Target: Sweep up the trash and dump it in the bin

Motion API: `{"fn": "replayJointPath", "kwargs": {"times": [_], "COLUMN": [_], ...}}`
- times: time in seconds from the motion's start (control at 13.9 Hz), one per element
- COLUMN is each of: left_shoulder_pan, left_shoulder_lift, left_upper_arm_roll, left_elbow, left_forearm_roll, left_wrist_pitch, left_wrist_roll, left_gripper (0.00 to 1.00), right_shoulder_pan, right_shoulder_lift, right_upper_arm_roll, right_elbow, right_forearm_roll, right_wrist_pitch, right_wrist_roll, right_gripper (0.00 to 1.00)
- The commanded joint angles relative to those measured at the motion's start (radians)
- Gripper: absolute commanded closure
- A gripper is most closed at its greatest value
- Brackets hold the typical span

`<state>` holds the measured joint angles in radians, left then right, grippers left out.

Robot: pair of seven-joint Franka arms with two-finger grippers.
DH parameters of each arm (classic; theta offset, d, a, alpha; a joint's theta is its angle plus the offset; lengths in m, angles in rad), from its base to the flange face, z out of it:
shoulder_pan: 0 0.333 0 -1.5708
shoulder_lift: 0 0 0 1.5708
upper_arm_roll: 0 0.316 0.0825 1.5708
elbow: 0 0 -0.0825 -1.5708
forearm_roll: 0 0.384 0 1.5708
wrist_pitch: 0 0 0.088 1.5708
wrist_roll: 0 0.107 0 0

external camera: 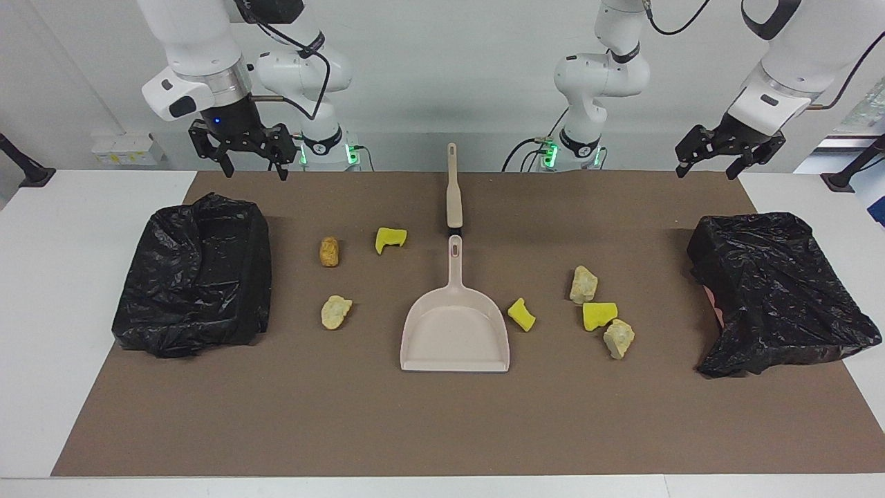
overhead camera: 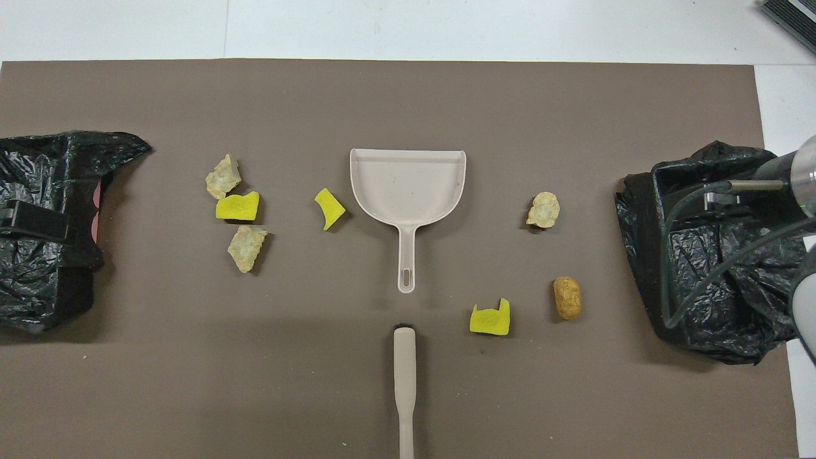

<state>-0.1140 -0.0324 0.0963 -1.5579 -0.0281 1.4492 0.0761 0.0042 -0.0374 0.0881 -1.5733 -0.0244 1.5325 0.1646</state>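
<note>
The brush (external camera: pixel 453 187) shows only its handle; in the overhead view it is cut off at the bottom edge. Both bins are wrapped in black bags.

The right pincer (external camera: pixel 250 169) hangs fingers apart and empty above the bin (external camera: pixel 193 277) at the right arm's end. The left pincer (external camera: pixel 709 164) hangs straight down, also apart and empty, above the other bin (external camera: pixel 774 290).

The trash (external camera: pixel 330 252) lies on the brown mat (external camera: pixel 442 429) well below both pincers: three pieces between the first bin and the dustpan (external camera: pixel 455 325), four between the dustpan and the second bin.
</note>
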Motion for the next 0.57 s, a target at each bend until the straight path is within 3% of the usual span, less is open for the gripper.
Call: {"fn": "replayJointPath", "kwargs": {"times": [0.0, 0.5], "left_shoulder_pan": [-0.012, -0.015], "left_shoulder_lift": [-0.026, -0.029], "left_upper_arm_roll": [0.007, 0.005], "left_elbow": [-0.03, -0.037], "left_forearm_roll": [0.017, 0.017], "left_wrist_pitch": [0.01, 0.013], "left_wrist_roll": [0.01, 0.007], "left_gripper": [0.0, 0.0], "right_shoulder_pan": [-0.015, -0.035], "right_shoulder_lift": [-0.027, -0.019], "right_upper_arm_roll": [0.007, 0.007], "right_elbow": [-0.028, -0.016], "right_forearm_roll": [0.017, 0.017], "right_wrist_pitch": [-0.009, -0.022], "right_wrist_roll": [-0.022, -0.023], "right_gripper": [0.0, 0.0]}}
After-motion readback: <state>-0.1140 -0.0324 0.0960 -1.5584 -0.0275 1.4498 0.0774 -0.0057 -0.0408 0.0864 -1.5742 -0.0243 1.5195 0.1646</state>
